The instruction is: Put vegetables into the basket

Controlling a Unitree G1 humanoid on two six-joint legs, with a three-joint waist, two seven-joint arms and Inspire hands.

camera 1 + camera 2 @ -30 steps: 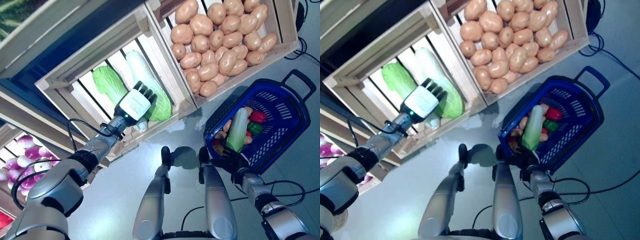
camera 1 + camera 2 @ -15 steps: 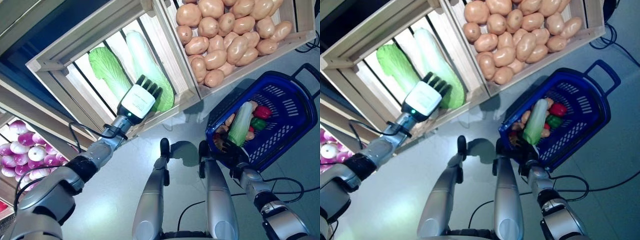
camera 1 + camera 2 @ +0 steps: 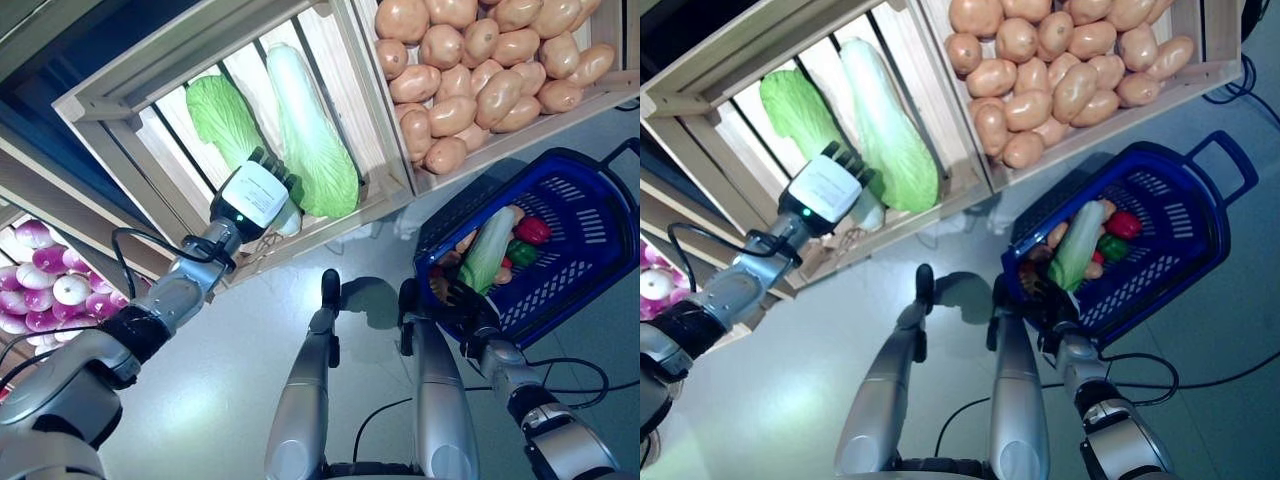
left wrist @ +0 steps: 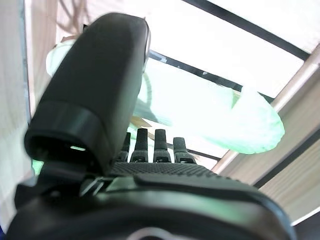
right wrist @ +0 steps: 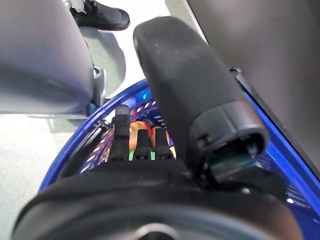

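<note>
Two napa cabbages lie in a slatted wooden crate (image 3: 110,110): a long pale one (image 3: 305,130) and a greener leafy one (image 3: 225,115). My left hand (image 3: 255,195) reaches into the crate over their near ends, fingers straight and between the two; the left wrist view shows the pale cabbage (image 4: 210,115) just past the fingers (image 4: 150,145). The blue plastic basket (image 3: 580,250) holds a cabbage (image 3: 488,250), a red pepper (image 3: 533,231), a green pepper (image 3: 515,252) and some potatoes. My right hand (image 3: 455,300) is open over the basket's near end, its fingers (image 5: 142,142) inside the blue edge.
A second crate full of potatoes (image 3: 480,70) stands to the right of the cabbage crate, just above the basket. Purple onions (image 3: 45,290) fill a lower crate at the far left. Grey floor lies below the crates.
The camera has shifted. My left hand has slid left off the pale cabbage's leafy end towards the gap between the two cabbages. My right hand and the basket stay as they were.
</note>
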